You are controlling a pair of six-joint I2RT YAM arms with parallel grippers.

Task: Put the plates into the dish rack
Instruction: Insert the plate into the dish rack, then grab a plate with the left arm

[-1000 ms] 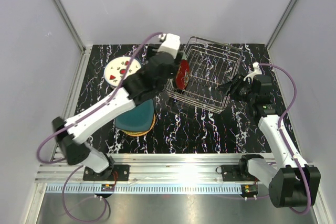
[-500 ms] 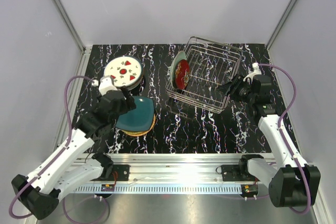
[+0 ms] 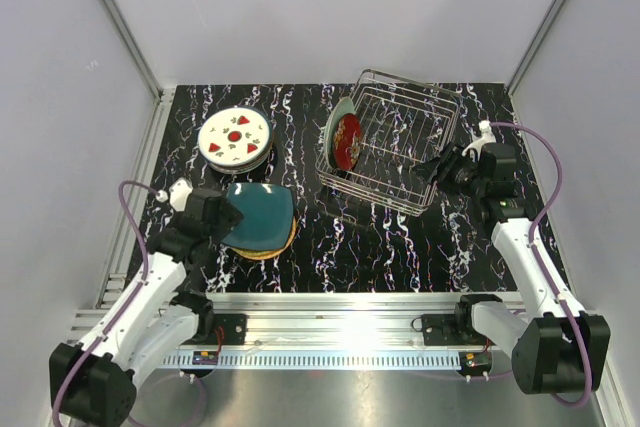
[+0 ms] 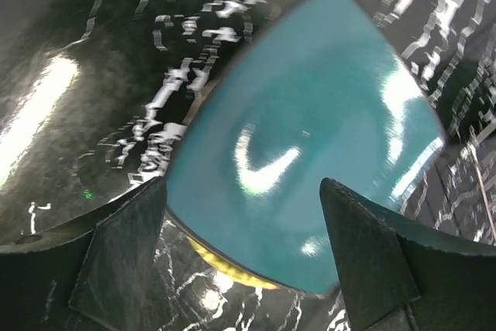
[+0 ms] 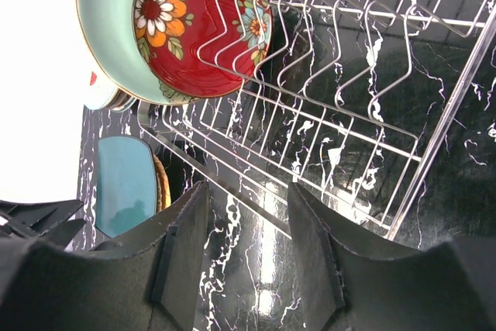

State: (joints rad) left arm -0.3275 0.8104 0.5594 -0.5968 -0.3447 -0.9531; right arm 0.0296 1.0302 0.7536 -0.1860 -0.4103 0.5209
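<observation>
We count one silver wire dish rack [image 3: 400, 137], right of centre, its slot row running left to right, slightly skewed. Two plates stand on edge at its left end: a mint-green plate [image 3: 338, 112] behind a red floral plate [image 3: 347, 142]. More lie flat at left: a dark teal plate [image 3: 262, 215] on an orange-tan plate [image 3: 270, 249], and a white strawberry plate [image 3: 234, 136] topping a stack beyond. The left gripper [image 4: 242, 191] and right gripper [image 5: 248, 191] both gape, empty.

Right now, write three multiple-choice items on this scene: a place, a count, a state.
1. Plates standing in the dish rack: A) none B) two C) four.
2. The dark teal plate lies: A) on the orange-tan plate B) upright in a slot C) beneath another plate.
3. The left tool is: A) shut on a plate B) open above the dark teal plate C) out of view.
Answers: 1 B, only the mint-green plate and red plate. 2 A, an orange rim shows beneath it. 3 B, its jaws stand apart.
</observation>
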